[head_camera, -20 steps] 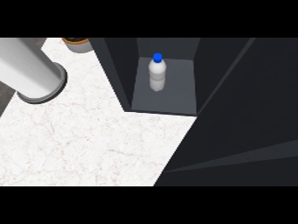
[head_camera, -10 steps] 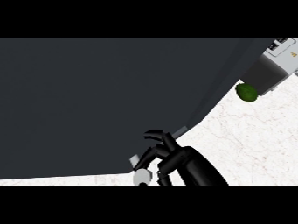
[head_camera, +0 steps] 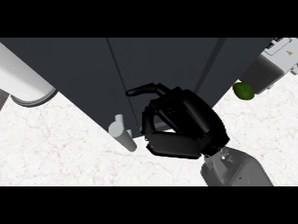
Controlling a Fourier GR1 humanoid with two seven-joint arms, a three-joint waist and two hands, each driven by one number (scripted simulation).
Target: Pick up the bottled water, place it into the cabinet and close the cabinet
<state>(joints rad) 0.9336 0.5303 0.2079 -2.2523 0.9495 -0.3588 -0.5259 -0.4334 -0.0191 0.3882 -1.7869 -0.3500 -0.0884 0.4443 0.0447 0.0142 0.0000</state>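
We see the dark cabinet (head_camera: 170, 61) with its door partly open across the top of the white marble tabletop (head_camera: 48, 151). The bottled water stands inside the cabinet. The right hand (head_camera: 183, 127) lies against the cabinet front, fingers (head_camera: 152, 124) curled in together and clasping nothing, thumb pointing left. A pale door handle (head_camera: 121, 134) sits just beside the hand, apart from it. A white cylinder (head_camera: 12, 74) stands at left. A green fruit (head_camera: 243, 91) lies near a grey appliance (head_camera: 274, 65) at right.
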